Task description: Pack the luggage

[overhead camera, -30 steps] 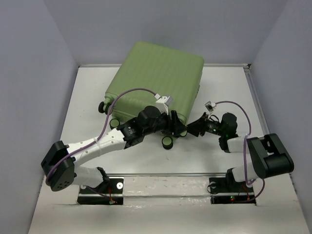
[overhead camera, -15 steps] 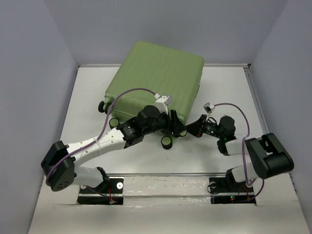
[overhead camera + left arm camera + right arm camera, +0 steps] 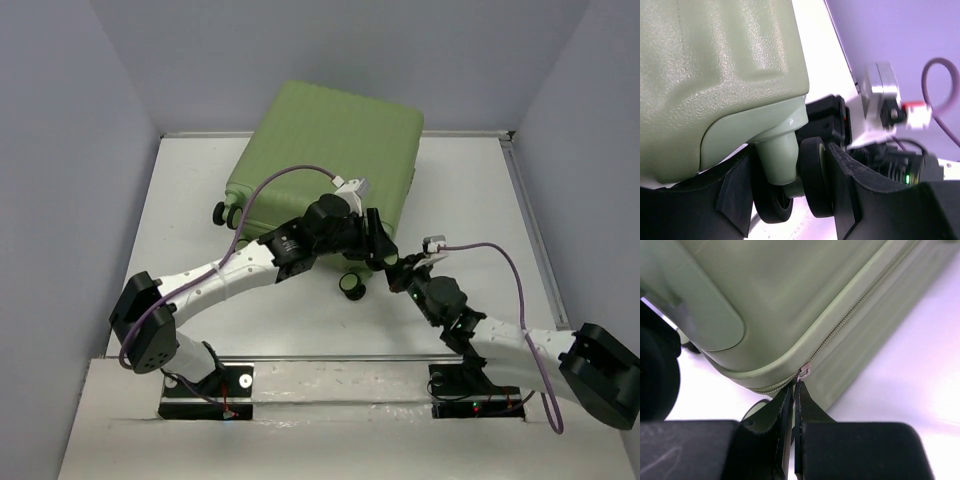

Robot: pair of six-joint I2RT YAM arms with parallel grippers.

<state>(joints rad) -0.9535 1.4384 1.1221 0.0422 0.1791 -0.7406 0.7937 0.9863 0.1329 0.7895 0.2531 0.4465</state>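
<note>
Our left tool (image 3: 790, 200) clamps a luggage (image 3: 330, 150) wheel (image 3: 812, 175); our right tool (image 3: 794, 395) pinches the zipper pull (image 3: 804, 371), which may slip if jerked.

I work in a bare robotics lab cell: a plain white table (image 3: 470, 200) boxed in by blank grey-lavender walls (image 3: 330, 50), my arms (image 3: 225, 272) bolted to black base plates (image 3: 205, 392) at its near edge, with purple cables (image 3: 285, 178) looping over them.
</note>
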